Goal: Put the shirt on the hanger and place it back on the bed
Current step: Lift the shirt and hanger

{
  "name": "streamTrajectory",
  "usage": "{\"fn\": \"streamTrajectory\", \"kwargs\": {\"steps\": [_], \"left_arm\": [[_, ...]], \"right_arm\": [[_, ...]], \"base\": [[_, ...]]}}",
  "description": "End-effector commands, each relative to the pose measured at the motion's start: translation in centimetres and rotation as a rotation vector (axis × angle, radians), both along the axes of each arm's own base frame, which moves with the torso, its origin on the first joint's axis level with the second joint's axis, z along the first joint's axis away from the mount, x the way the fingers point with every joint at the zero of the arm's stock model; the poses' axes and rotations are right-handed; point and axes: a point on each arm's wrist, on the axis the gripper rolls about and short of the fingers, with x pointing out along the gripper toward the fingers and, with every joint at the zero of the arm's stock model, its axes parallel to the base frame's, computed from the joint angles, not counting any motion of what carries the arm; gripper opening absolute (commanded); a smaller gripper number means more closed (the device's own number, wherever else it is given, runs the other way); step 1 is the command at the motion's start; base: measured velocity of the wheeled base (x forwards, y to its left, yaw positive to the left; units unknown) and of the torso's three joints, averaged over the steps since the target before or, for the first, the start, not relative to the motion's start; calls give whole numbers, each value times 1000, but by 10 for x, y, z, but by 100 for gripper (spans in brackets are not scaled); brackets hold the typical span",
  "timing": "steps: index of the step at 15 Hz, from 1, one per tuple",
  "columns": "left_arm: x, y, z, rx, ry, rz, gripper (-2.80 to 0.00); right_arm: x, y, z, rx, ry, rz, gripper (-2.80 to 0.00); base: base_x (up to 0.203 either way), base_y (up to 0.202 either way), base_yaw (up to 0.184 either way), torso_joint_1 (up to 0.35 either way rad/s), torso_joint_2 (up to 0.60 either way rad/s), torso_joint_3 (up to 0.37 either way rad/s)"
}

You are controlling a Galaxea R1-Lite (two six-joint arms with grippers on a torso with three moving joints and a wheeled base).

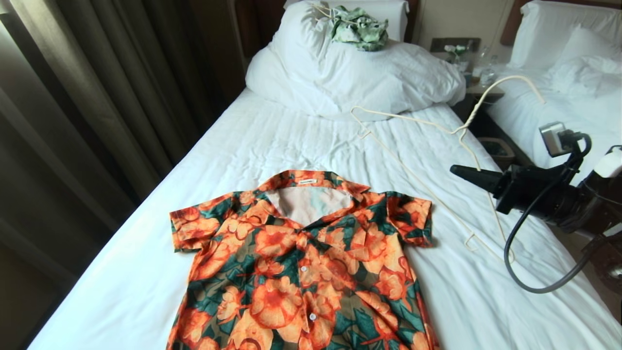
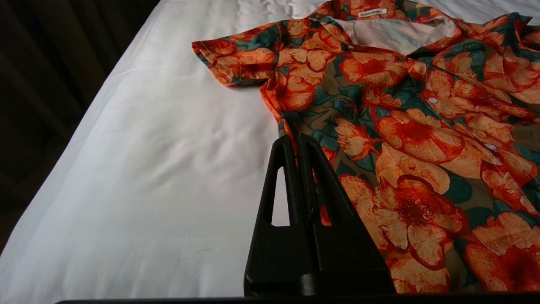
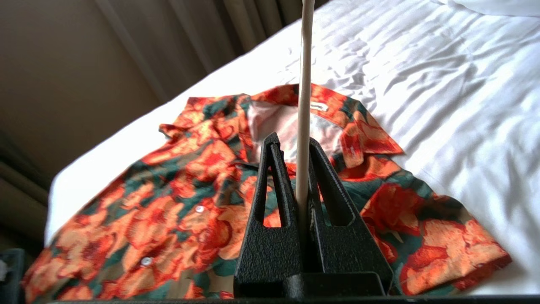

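Currently, your right gripper [image 3: 300, 141] is clamping the hanger [image 1: 427, 184], holding it lifted over the bed [image 1: 194, 160] beside the shirt [image 1: 301, 262], which is lying flat; your left gripper [image 2: 295, 143] is resting closed, empty.

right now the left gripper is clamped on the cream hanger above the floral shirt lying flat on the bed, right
Not quite: the right gripper is clamped on the hanger, as the right wrist view shows. The left gripper is shut on nothing. The rest holds: the shirt lies flat on the bed.
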Motion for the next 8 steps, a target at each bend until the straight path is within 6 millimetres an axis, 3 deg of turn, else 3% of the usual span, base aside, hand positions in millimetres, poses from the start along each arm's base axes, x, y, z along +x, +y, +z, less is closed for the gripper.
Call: {"fn": "streamTrajectory", "kwargs": {"steps": [1, 4, 8], "left_arm": [[0, 0, -1, 5, 2, 0, -280], [0, 0, -1, 21, 3, 0, -280], [-1, 0, 10, 45, -17, -15, -280]], "right_arm": [[-2, 18, -8, -84, -16, 20, -280], [-14, 14, -11, -100, 8, 171, -280], [-27, -26, -9, -136, -24, 414, -280]], "base": [[0, 0, 0, 0, 0, 0], [0, 0, 0, 0, 0, 0], [0, 0, 0, 0, 0, 0]]}}
